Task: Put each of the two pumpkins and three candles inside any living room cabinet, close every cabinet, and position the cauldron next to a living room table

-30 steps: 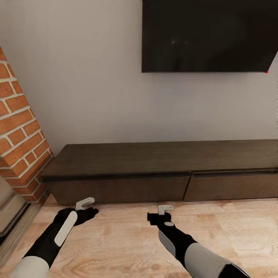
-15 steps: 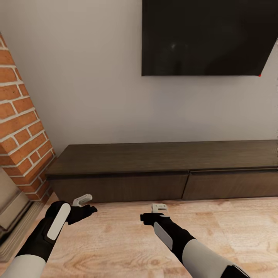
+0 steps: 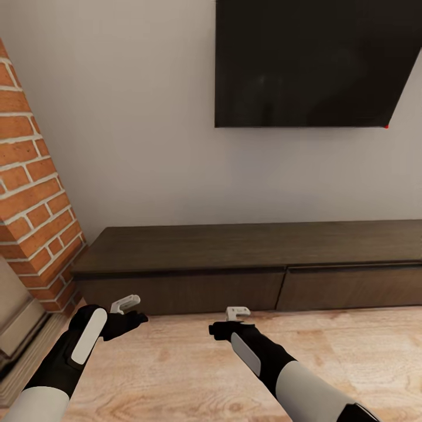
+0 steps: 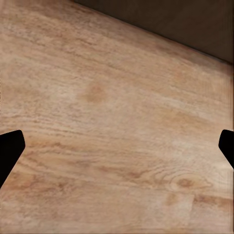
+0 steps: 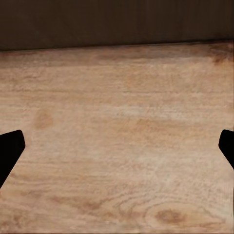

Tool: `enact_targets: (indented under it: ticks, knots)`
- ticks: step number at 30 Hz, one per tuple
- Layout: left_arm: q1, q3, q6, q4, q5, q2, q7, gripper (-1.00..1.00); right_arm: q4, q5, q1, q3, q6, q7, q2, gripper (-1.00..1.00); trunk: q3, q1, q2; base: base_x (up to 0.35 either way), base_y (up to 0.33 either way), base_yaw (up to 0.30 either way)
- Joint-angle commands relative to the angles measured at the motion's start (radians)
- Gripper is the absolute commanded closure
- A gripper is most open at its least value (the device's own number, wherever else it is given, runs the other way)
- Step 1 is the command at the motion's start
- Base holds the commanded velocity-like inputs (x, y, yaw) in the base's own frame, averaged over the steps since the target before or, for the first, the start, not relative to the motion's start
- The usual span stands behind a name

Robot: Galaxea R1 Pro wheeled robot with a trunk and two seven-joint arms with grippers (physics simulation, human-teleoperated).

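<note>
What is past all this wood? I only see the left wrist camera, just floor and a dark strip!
Observer: The dark strip is the cabinet, a long low unit against the wall.
Operator: Are its drawers open?
Observer: No, both drawer fronts look shut in the head view.
Operator: What's above it?
Observer: A big black TV on the wall, and a brick column stands at the cabinet's left end.
Operator: Is my other hand holding anything?
Observer: No. The right gripper is open over bare wooden floor, like the left gripper.

No readable text, labels, numbers or signs anywhere.
</note>
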Motion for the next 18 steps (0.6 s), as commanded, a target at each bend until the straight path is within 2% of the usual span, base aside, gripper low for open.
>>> enact_targets:
  ticks: [1, 6, 12, 18]
  knots:
    - [0.0, 0.0, 0.003, -0.001, 0.011, 0.0, 0.009, -1.0, -0.003, -0.009, -0.001, 0.007, 0.009, -0.009, 0.0, -1.0, 0.002, -0.004, 0.007, 0.0, 0.0, 0.0]
    - [0.0, 0.0, 0.003, -0.001, 0.01, 0.0, 0.009, -1.0, -0.004, -0.015, -0.001, 0.007, 0.024, -0.009, 0.001, -1.0, 0.018, -0.023, 0.042, 0.0, 0.0, 0.0]
    - [0.0, 0.0, 0.003, 0.0, 0.011, -0.001, 0.01, -1.0, -0.004, -0.048, -0.001, 0.007, 0.061, -0.009, 0.001, -1.0, 0.037, -0.046, 0.084, 0.0, 0.0, 0.0]
    - [0.0, 0.0, 0.003, 0.005, 0.011, -0.003, 0.011, -1.0, -0.004, -0.055, -0.001, 0.007, 0.067, -0.008, 0.001, -1.0, 0.056, -0.069, 0.126, 0.0, 0.0, 0.0]
